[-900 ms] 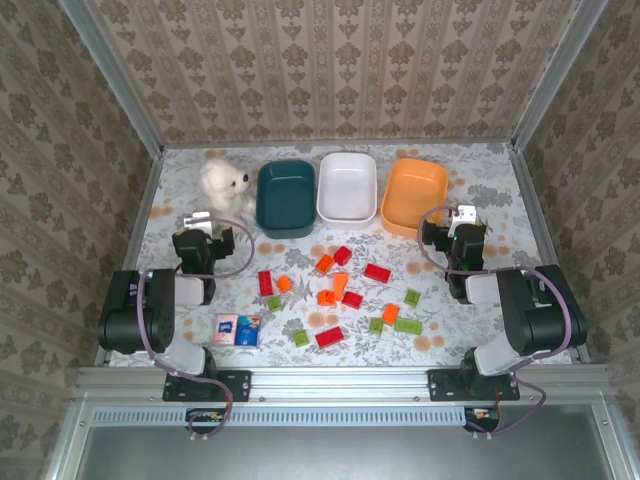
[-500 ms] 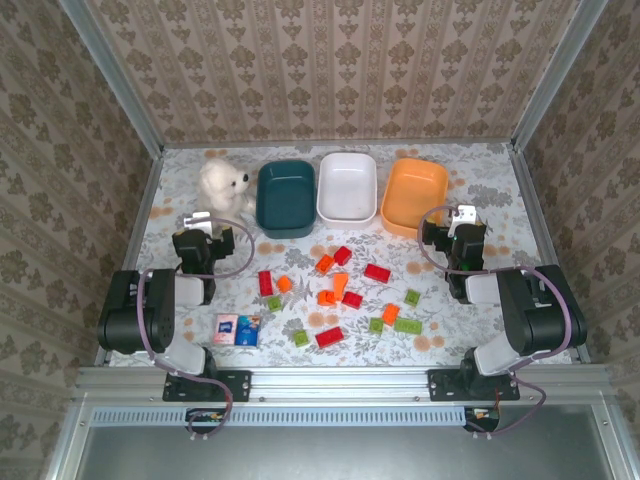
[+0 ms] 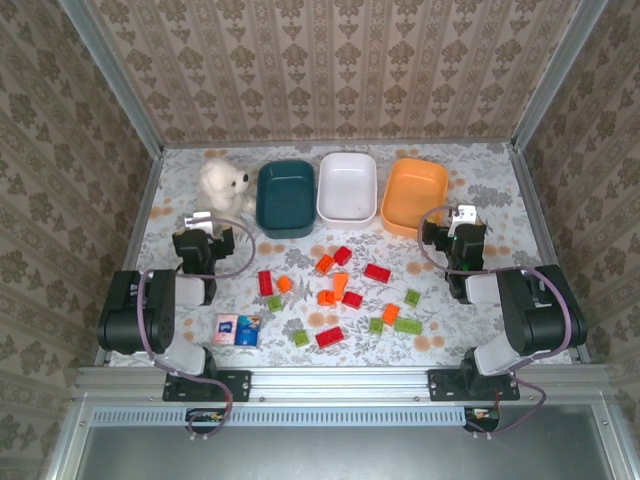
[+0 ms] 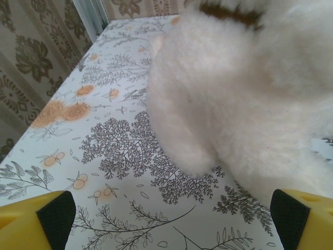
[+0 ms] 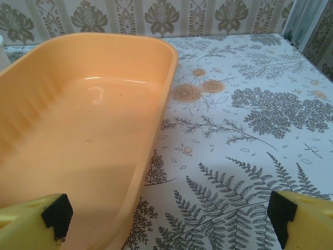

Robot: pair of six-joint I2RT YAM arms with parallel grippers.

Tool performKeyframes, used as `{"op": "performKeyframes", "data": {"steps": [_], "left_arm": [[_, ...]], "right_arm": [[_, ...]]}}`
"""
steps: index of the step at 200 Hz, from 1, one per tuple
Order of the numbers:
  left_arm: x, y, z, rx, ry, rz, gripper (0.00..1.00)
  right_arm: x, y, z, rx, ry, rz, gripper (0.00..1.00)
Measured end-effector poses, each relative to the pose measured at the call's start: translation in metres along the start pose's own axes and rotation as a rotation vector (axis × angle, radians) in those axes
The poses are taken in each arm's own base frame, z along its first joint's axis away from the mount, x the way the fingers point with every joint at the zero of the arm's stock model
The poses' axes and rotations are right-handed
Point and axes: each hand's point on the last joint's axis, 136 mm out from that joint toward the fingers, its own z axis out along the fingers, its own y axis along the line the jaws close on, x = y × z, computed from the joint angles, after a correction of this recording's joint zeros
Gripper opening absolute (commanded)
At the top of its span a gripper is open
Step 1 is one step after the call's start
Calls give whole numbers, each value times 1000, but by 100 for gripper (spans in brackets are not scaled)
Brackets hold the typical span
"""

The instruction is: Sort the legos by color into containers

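Nothing has moved since the earlier frames; sorting looks unstarted. The left gripper (image 3: 205, 238) stands wide open, a fluffy white plush bear (image 4: 244, 94) just ahead of its jaws; the right gripper (image 3: 455, 232) gapes too, with the glossy, round-cornered orange bowl (image 5: 31, 99) ahead-left. The small hard plastic legos (image 3: 340, 290) lie scattered between both jaws, none held; next, one arm must swing inward onto a brick.

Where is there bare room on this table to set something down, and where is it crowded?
Bare table lies right of the orange bowl out to the right edge, and left of the plush bear along the left edge. The middle is crowded with scattered legos, the packet at their near left.
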Motion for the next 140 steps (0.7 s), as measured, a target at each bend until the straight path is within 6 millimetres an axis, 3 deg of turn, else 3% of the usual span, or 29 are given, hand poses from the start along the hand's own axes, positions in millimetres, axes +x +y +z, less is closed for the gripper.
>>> {"op": "performKeyframes", "data": {"steps": [14, 29, 55, 76, 88, 97, 105, 122, 140], "left_arm": [[-17, -10, -13, -17, -37, 44, 100], [-51, -19, -36, -39, -127, 69, 100], [-122, -26, -84, -81, -290, 43, 100], [-177, -42, -124, -46, -418, 16, 100], [-192, -51, -141, -6, -433, -64, 100], [-192, -51, -147, 22, -366, -181, 100], [-194, -46, -152, 42, -306, -271, 100], [-199, -32, -164, 85, -228, -433, 100], [-186, -44, -173, 165, -99, -487, 100]], "right_arm": [[-5, 0, -6, 20, 23, -15, 100], [-39, 5, -22, 26, -32, -23, 100], [-150, 23, -65, 9, -204, 2, 100], [-254, 26, -108, -25, -254, 206, 100], [-284, 14, -128, -17, -235, 345, 100], [-287, 6, -136, -16, -200, 406, 100], [-276, 2, -139, -12, -146, 435, 100], [-225, 2, -139, 25, 37, 443, 95], [-167, 21, -140, 35, 260, 398, 83]]}}
